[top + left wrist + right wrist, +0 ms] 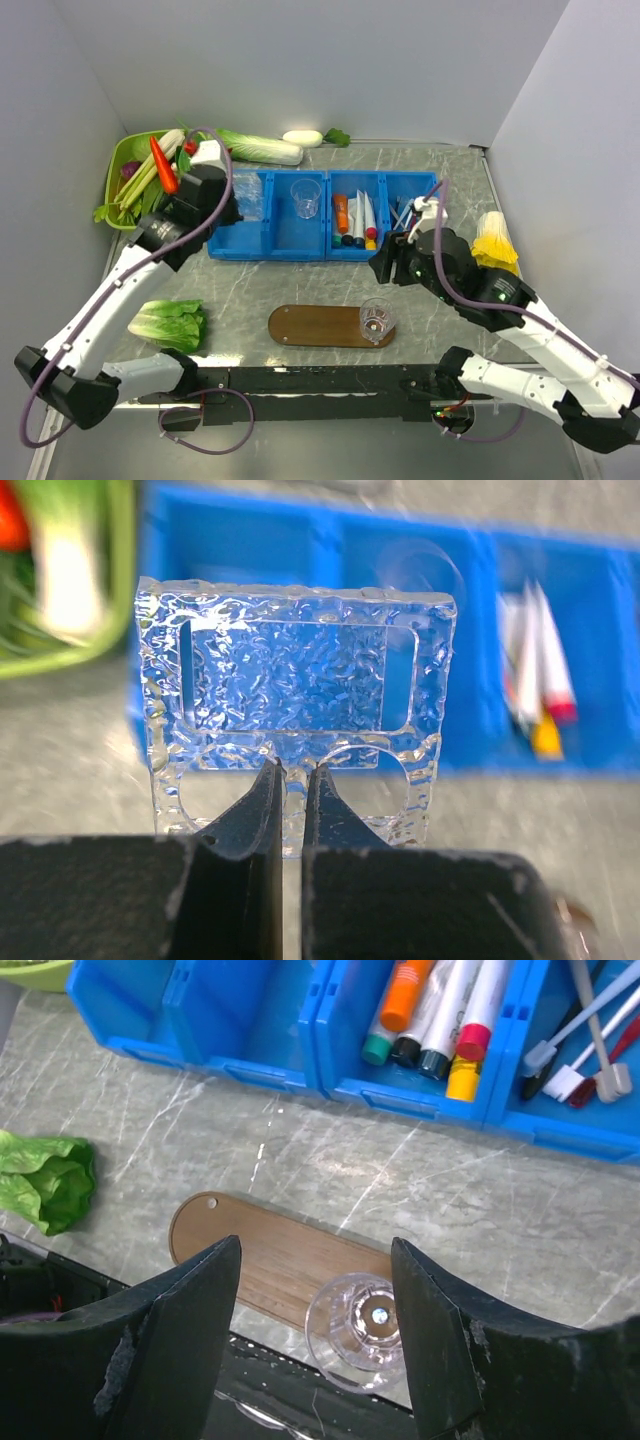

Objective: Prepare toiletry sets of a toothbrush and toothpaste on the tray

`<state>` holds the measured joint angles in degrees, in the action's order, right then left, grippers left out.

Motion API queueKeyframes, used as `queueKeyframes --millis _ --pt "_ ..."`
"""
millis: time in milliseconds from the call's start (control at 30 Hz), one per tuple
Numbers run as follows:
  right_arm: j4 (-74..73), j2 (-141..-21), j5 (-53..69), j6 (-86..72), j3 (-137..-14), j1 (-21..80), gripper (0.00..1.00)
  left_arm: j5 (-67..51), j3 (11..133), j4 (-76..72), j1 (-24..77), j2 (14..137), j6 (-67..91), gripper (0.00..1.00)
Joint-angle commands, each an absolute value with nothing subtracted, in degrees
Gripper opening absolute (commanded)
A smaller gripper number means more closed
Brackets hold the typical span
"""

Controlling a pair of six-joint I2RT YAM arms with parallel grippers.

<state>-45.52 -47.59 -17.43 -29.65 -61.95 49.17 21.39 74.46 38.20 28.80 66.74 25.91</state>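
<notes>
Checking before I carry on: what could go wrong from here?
1. The left hand pinches the clear plastic holder only at its bottom edge, so it may slip or twist.
2. The open right hand hangs over the cup at the end of the tray; coming down could tip it.

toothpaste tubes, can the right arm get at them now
Probably yes: the right tool is open and empty, and the toothpaste tubes lie uncovered in the open-topped blue bin ahead of it.
</notes>
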Motion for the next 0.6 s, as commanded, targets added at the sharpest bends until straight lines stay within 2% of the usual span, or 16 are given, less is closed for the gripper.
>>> queueKeyframes --millis 0,300,567 --pt "-40.3 -50.7 -17.0 -28.7 -65.3 51.0 0.68 22.9 74.8 45.1 37.3 65.6 32.3 0.01" --pt "-31.4 -54.8 -13.3 -28.9 -64.9 54.2 0.67 22.2 71.5 44.7 57.1 70.1 45.3 0.01" --pt "-37.7 -53.5 -22.4 -30.9 -63.5 55.8 0.67 25.2 71.0 45.5 63.3 73.4 54.2 0.01"
